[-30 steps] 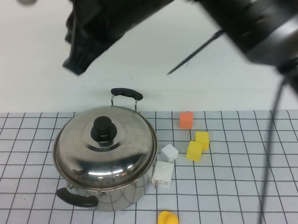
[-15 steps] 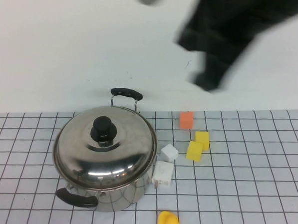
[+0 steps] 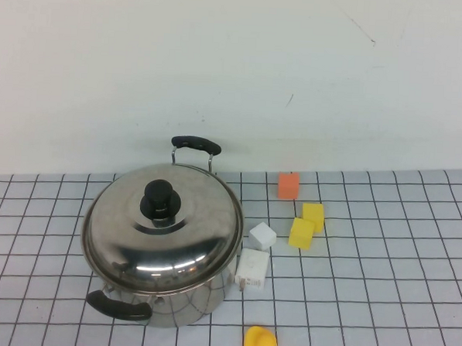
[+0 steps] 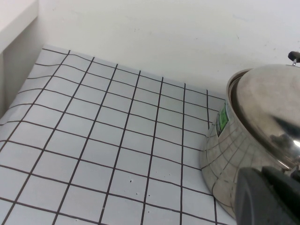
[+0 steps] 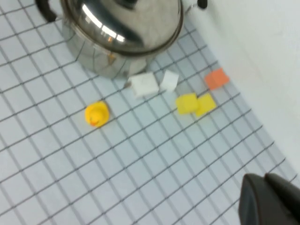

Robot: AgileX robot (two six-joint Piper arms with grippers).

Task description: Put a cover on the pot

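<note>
The large shiny steel pot [image 3: 159,282] sits on the checked mat, its domed steel lid [image 3: 163,227] seated squarely. Covering looks done. My right gripper [image 5: 272,201], shut and empty, hangs well clear; my left gripper [image 4: 267,197] sits beside the pot, shut. Next: park.

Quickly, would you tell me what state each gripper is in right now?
Left gripper: beside the pot, holding nothing visible; closed.
Right gripper: closed, empty, raised above the table, away from the pot.
</note>
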